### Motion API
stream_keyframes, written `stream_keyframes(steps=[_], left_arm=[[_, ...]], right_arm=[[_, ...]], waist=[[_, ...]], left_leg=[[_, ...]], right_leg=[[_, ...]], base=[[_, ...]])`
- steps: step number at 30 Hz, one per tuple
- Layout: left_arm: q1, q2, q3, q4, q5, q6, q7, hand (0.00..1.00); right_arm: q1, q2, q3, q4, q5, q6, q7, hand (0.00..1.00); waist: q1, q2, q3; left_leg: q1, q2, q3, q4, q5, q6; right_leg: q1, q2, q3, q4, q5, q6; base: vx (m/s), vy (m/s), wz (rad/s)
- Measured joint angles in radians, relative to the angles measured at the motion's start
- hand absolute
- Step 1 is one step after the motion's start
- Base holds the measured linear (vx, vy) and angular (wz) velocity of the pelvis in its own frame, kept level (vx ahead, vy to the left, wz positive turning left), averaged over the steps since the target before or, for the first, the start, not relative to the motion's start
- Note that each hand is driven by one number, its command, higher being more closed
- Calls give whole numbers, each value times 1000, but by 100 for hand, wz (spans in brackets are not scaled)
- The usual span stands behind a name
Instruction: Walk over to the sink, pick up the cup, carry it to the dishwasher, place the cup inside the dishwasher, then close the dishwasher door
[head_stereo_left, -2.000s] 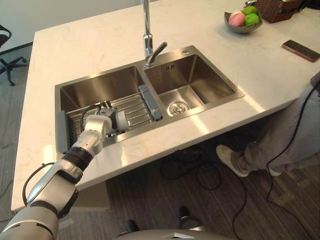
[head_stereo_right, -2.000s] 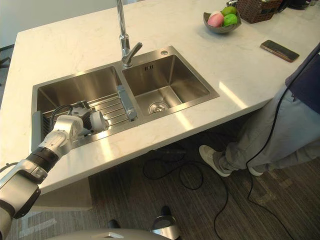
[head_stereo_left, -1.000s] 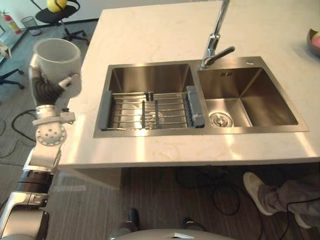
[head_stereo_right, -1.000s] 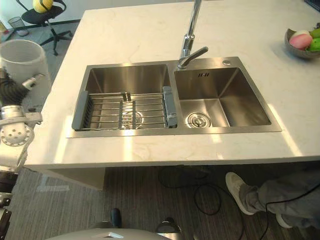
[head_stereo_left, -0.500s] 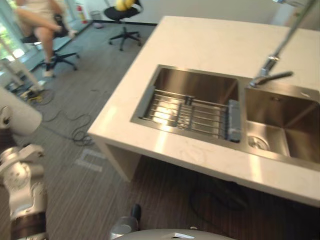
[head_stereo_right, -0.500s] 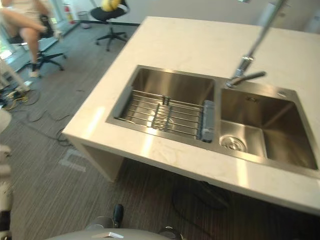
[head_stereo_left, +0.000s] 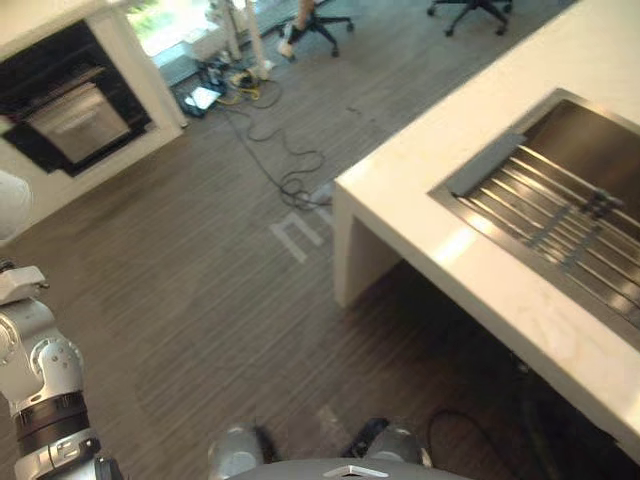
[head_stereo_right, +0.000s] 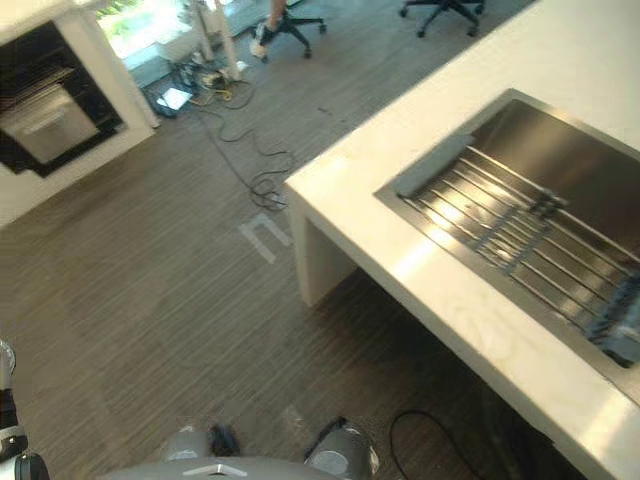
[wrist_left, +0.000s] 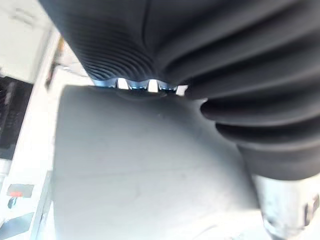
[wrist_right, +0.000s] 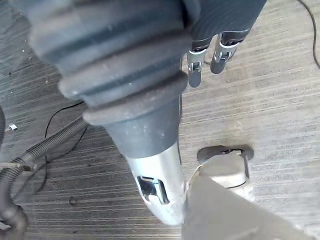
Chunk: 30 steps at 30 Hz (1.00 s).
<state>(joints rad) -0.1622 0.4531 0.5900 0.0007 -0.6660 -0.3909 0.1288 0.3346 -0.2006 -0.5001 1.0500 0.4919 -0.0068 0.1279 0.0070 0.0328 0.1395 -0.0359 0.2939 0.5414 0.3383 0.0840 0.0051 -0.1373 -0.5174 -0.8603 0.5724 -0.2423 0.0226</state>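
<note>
My left hand (wrist_left: 195, 55) is shut on the white cup (wrist_left: 140, 170); its fingers curl around the cup's side, and the cup's pale side sits right under the dark cover. In the left eye view a sliver of the cup (head_stereo_left: 9, 204) shows at the far left edge, above my left wrist. The dishwasher (head_stereo_left: 72, 112), a dark opening with a silver front set in a white cabinet, stands at the far left across the floor. The sink (head_stereo_left: 592, 165) with its wire rack (head_stereo_left: 560, 215) lies at the right. My right hand (wrist_right: 210, 47) hangs over the floor, fingers relaxed, holding nothing.
The white counter (head_stereo_left: 470, 265) juts in from the right, its corner near mid-view. Striped dark floor (head_stereo_left: 200, 300) stretches between it and the dishwasher. Loose cables (head_stereo_left: 275, 150) and office chair bases (head_stereo_right: 290, 22) lie at the far side.
The camera has swung left: the sink and counter slid to the right edge and the dishwasher came into view. The cup stays in my left hand at the left edge.
</note>
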Motion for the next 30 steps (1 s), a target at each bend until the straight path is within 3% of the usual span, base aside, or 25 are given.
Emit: stream_keyframes(steps=[1,3,4,6,7,8,9,10,11,13,14,15,16,17,19,21,28,29,30], left_arm=[[-1,66,14,-34,6,17,-1,100],[-13,160,22,-42,4,43,-3,100],[-9,226,34,-32,-3,73,-2,100],[14,282,45,-4,-40,110,-6,100],[27,277,25,16,-54,119,-30,100],[36,269,-18,42,-87,122,-76,100],[35,254,-38,56,-104,123,-100,100],[24,201,-70,62,-133,131,-134,100],[18,136,-101,59,-139,136,-155,100],[48,29,-121,45,-140,152,-149,100],[62,-3,-126,36,-139,154,-145,100],[95,-51,-151,-6,-135,158,-141,100],[131,-97,-186,-57,-134,160,-150,100],[148,-120,-213,-75,-131,163,-159,100],[201,-162,-254,-97,-73,183,-178,100],[202,-178,-277,-97,-35,196,-177,100],[222,-218,-378,-60,2,196,-199,100],[231,-228,-438,-66,122,195,-206,100],[231,-228,-438,-66,122,195,-206,100]], right_arm=[[-16,-26,-18,39,-2,-8,1,0],[-41,-21,-33,62,-22,-16,2,0],[-63,7,-36,65,-30,-10,-5,0],[-68,65,-36,50,-37,13,-7,0],[-56,89,-46,39,-38,36,-7,0],[-32,121,-56,38,-48,51,-9,0],[-22,136,-65,36,-48,52,-9,0],[-1,152,-66,33,-47,45,-8,0],[18,154,-66,32,-46,29,-5,0],[17,137,-70,23,-46,-5,0,0],[12,130,-63,18,-47,-11,2,0],[2,125,-43,-5,-58,-12,8,0],[-10,114,-13,-15,-66,-8,19,0],[-20,107,-9,-19,-66,-4,22,0],[-79,68,83,-73,-65,38,40,0],[-169,53,174,-95,-12,83,45,0],[-286,92,335,-49,101,118,43,0],[-278,92,361,-11,189,141,36,0],[-278,92,361,-11,189,141,36,0]], waist=[[14,28,-13],[17,40,-20],[27,34,-20],[36,7,-15],[27,-18,-21],[29,-19,-21],[26,-18,-22],[9,-15,-23],[11,-17,-22],[27,-23,-20],[27,-26,-20],[25,-46,-25],[17,-61,-35],[24,-59,-40],[36,-30,-44],[33,-18,-46],[29,-40,-48],[-10,-49,-59],[-10,-49,-59]], left_leg=[[40,-28,-23,-133,-13,-93],[94,-66,-13,-237,-60,-157],[122,-83,-15,-268,-87,-178],[144,-127,-52,-300,-102,-155],[157,-156,-118,-331,-114,-137],[151,-175,-213,-339,-110,-117],[138,-169,-267,-339,-105,-110],[100,-169,-372,-338,-92,-93],[77,-187,-466,-339,-82,-79],[73,-234,-552,-339,-72,-64],[71,-252,-576,-338,-70,-61],[57,-295,-617,-338,-71,-55],[57,-311,-608,-342,-78,-60],[76,-300,-582,-349,-70,-62],[109,-271,-558,-411,-15,-78],[102,-248,-536,-421,-7,-81],[114,-235,-492,-424,-4,-83],[136,-226,-452,-425,-5,-85],[136,-226,-452,-425,-5,-85]], right_leg=[[3,-19,-25,-12,47,12],[47,-22,-55,-50,101,40],[99,0,-56,-121,161,55],[164,4,20,-189,253,31],[188,-4,150,-163,316,-26],[159,4,310,-94,286,8],[163,47,381,-93,206,42],[181,145,483,-111,93,58],[197,219,532,-151,35,72],[197,281,585,-218,-9,82],[193,294,608,-237,-13,73],[182,314,664,-275,4,47],[195,310,677,-294,-13,81],[217,310,660,-308,-7,85],[256,332,633,-366,25,81],[275,367,642,-436,74,71],[305,386,673,-530,135,74],[348,398,692,-619,189,80],[348,398,692,-619,189,80]], base=[[-86,523,94],[-59,458,78],[-38,416,77],[-46,449,102],[17,353,180],[48,291,205],[70,142,252],[49,57,273],[51,51,263],[69,53,164],[57,23,144],[-15,-45,148],[-23,-77,135],[1,-77,89],[41,-37,18],[-33,-36,-21],[-47,-7,-19],[-18,2,-6],[0,0,0]])
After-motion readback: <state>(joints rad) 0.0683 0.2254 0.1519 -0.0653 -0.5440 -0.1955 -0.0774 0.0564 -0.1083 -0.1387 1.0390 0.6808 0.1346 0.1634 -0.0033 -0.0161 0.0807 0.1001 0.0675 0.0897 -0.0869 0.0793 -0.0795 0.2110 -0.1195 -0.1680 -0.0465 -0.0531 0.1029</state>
